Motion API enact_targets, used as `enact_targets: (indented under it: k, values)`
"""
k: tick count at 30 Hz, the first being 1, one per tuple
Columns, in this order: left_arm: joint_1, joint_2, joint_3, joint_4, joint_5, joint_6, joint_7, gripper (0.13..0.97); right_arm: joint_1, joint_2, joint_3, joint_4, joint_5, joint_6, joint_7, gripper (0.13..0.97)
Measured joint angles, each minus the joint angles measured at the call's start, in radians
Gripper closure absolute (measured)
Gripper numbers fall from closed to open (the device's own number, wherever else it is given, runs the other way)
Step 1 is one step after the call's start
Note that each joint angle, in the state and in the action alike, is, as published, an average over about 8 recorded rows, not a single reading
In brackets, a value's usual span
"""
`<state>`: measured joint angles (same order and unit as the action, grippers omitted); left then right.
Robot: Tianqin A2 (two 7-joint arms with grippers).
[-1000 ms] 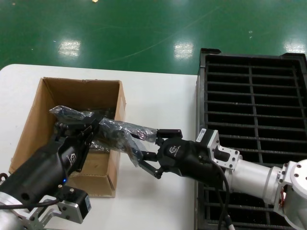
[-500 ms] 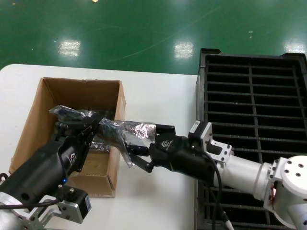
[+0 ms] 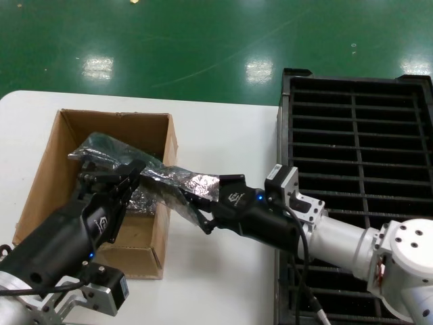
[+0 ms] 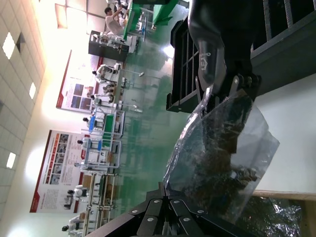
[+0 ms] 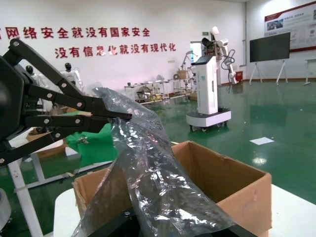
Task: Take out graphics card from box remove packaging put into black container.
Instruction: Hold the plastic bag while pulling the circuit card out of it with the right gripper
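My left gripper (image 3: 135, 177) is positioned over the brown corrugated cardboard box (image 3: 47, 169), which rests on the white table (image 3: 223, 135); its jaws are pinched on the near end of the crinkly, shiny, translucent dark grey plastic bag (image 3: 172, 177). The bag spans from above the box interior, across the box's right wall, and out over the table. My right gripper (image 3: 195, 203) reaches in from the right, just beside the box's right wall; its jaws are clamped on the far end of the same bag. The bag is therefore held off the table between both grippers.

In the left wrist view, the bag (image 4: 222, 153) hangs clear of the table with the right gripper's dark fingers visible through the film; the bag is empty; the right gripper (image 4: 229, 89) is seen gripping the bag's far edge. In the right wrist view, the bag (image 5: 148, 182) rises in front of the open box (image 5: 222, 182) toward the left gripper (image 5: 111, 117), whose fingertips meet on the film.

The large black ribbed plastic crate (image 3: 352, 156) stands at the right of the table, well apart from the bag; its long narrow slots face upward.
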<state>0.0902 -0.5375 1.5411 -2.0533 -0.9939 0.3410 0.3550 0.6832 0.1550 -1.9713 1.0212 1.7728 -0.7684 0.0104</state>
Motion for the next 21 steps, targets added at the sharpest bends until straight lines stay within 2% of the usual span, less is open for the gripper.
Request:
enact_targets:
  k: [2,11,21]
  values:
    - [0.000,0.000,0.000,0.000,0.000,0.000,0.000,0.957,-0.004,0.005,0.003,0.009,0.001,0.002,0.003,0.885]
    - [0.000,0.000,0.000,0.000,0.000,0.000,0.000,0.957,-0.042,0.040,0.016,0.082,0.008,0.005,0.005,0.906]
    - [0.000,0.000,0.000,0.000,0.000,0.000,0.000,0.957,-0.107,0.105,0.022,0.201,0.011,-0.004,-0.011,0.906]
